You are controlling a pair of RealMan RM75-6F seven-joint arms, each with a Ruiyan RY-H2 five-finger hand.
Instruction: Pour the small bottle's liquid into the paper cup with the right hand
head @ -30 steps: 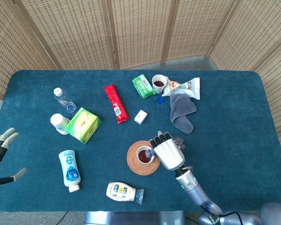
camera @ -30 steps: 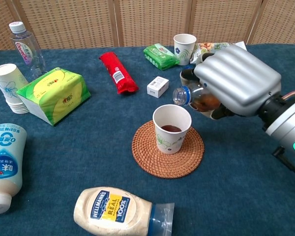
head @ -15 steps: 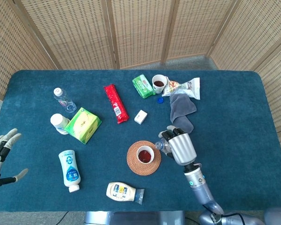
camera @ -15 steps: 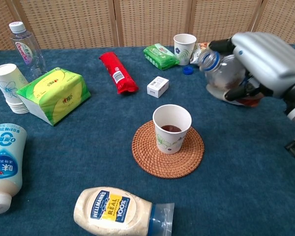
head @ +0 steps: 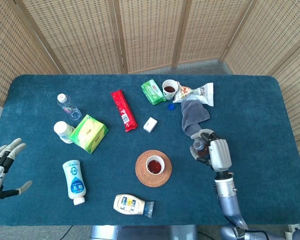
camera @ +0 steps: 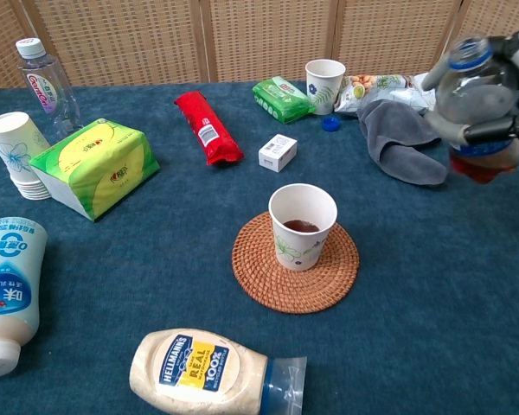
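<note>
Chest view has the right hand (camera: 512, 86) wrapped around the small bottle (camera: 471, 108), upright and capless, well off to the right of the paper cup (camera: 302, 226). That cup sits on a woven coaster (camera: 337, 277) holding dark liquid (probably so drips land there). Left hand (head: 2, 165) hangs empty, fingers spread, far left of the cup.

Silver ribbed right hand (head: 216, 153), grey metallic forearm, pale left hand (head: 1, 167), dark-jointed fingers (head: 9, 150)

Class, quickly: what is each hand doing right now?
Left hand: open, fingers apart, holding nothing.
Right hand: holding the small bottle, nearly upright.
</note>
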